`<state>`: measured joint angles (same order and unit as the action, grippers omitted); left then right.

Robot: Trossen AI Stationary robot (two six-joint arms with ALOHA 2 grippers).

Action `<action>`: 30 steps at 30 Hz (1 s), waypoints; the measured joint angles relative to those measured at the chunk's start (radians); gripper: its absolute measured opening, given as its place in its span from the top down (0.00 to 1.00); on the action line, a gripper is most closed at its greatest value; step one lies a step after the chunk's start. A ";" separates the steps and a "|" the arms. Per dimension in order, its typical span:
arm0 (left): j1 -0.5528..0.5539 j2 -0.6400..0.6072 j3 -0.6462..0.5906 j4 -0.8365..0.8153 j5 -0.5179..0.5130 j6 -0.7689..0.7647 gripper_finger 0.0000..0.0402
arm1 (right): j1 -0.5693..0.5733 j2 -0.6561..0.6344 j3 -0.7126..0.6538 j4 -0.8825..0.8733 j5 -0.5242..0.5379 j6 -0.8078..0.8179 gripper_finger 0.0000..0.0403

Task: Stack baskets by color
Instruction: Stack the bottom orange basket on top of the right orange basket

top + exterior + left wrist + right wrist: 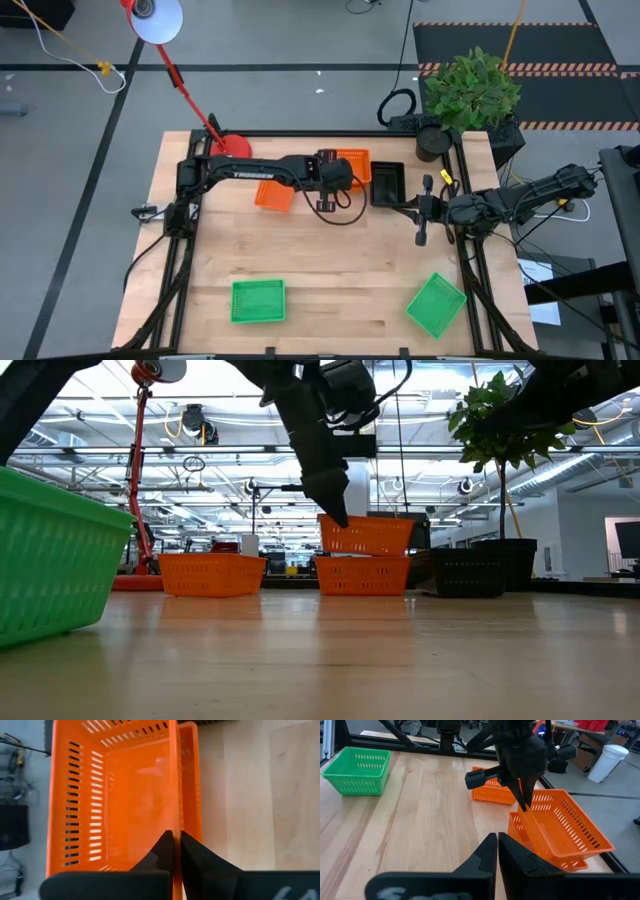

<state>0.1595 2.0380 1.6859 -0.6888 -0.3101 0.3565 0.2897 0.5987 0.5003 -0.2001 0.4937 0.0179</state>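
Three orange baskets stand at the table's far side. One stands alone. Another sits on the table with the third just above it, tilted, with my left gripper shut on it. A black basket stands to their right. Two green baskets rest near the front edge. My right gripper hovers shut, holding nothing, right of the black basket. My left gripper pinches a long side wall of the upper orange basket near one end, one finger inside the basket and one outside. The fingers slant down from the table's left. The basket hangs tilted over the lower orange basket; whether they touch, I cannot tell.
A red lamp base stands at the far left behind my left arm. A potted plant stands at the far right corner. Bare wood lies in the table's middle between the far baskets and the green ones.
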 joint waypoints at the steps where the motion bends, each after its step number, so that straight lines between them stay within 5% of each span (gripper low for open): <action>1: 0.002 0.005 0.000 0.003 0.010 0.000 0.98 | 0.000 0.000 0.000 0.000 0.000 -0.001 0.98; 25: 0.008 0.035 0.000 -0.023 0.022 -0.014 0.89 | 0.000 0.000 0.000 0.000 -0.001 0.000 0.98; 30: 0.008 0.035 0.000 -0.019 0.015 -0.016 0.81 | 0.000 0.000 0.000 0.000 -0.001 0.000 0.98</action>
<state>0.1674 2.0731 1.6863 -0.7078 -0.2953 0.3405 0.2899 0.5987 0.5003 -0.2004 0.4931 0.0181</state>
